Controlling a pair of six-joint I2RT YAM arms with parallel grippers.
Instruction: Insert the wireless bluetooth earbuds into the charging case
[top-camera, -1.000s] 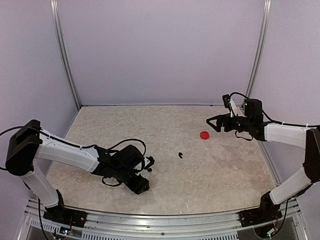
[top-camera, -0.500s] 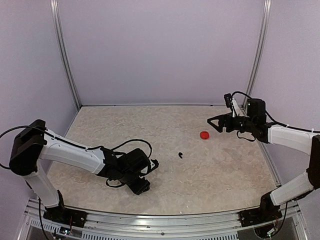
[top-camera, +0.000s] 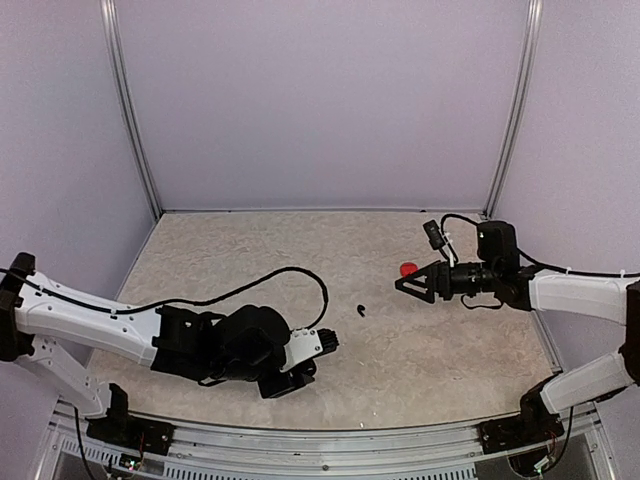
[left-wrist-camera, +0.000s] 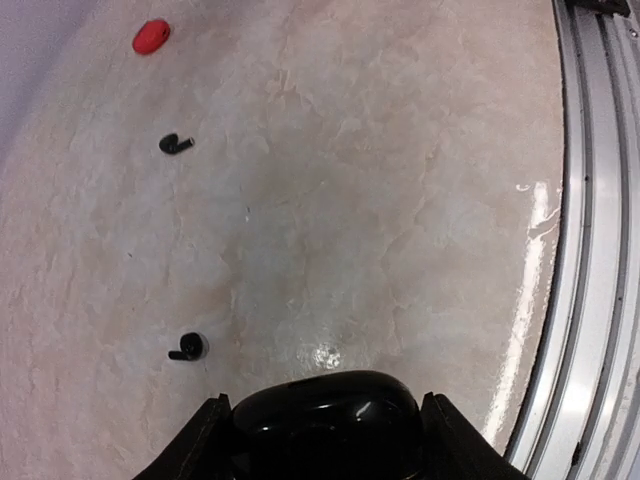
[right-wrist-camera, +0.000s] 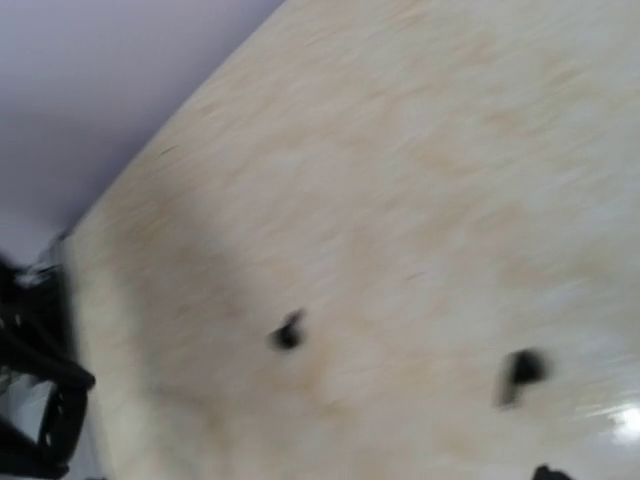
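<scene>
The charging case, a glossy black rounded body, is clamped between the two fingers of the left gripper, as is shown at the bottom edge of the left wrist view. The gripper is held low over the near part of the table, left of centre, and is pointed to the right. The metal rail along the near edge is seen close beside it.

Just past the held case, on its far side, the first black earbud is found lying on the table, apart from the fingers. The second black earbud lies farther right and farther back, close to the middle of the table. Beyond it, farther right and far, a red blob is seen. Whether it is one bud or two cannot be told.

The right gripper is pointed left, with its tip just near of the red blob. Contact between them cannot be judged. Its fingers are spread.
</scene>
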